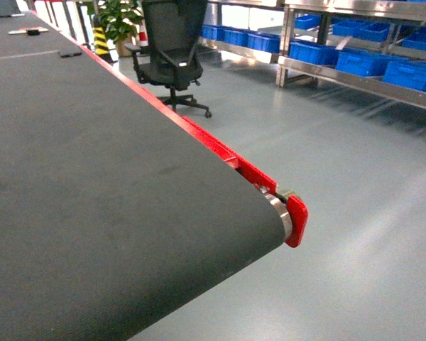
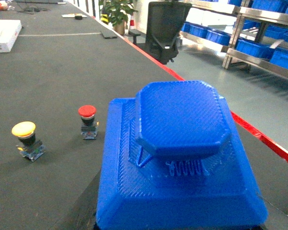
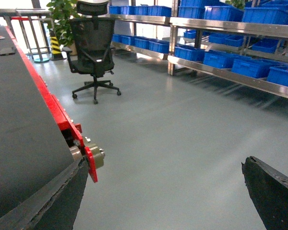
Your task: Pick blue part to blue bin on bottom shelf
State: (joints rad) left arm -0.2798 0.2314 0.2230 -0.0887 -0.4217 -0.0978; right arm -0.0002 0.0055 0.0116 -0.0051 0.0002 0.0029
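The blue part [image 2: 182,163] fills the lower centre and right of the left wrist view, right up against the camera, with dark edges showing under its base at the lower left and lower right corners. The left gripper is clamped on the part. Left of the part, on the dark worktop [image 2: 53,72], a red push button [image 2: 88,121] and a yellow push button [image 2: 26,139] are seen standing upright, apart from each other and from the part.

In the right wrist view, one dark finger [image 3: 273,194] of the right gripper is seen at the lower right corner and another dark edge at the lower left; the two are set wide apart with only grey floor [image 3: 182,143] between them.

Blue bins [image 1: 362,62] are seen on a steel rack [image 1: 355,79] at the upper right of the head view, well apart from the worktop. A black chair [image 1: 172,53] stands at the upper centre.
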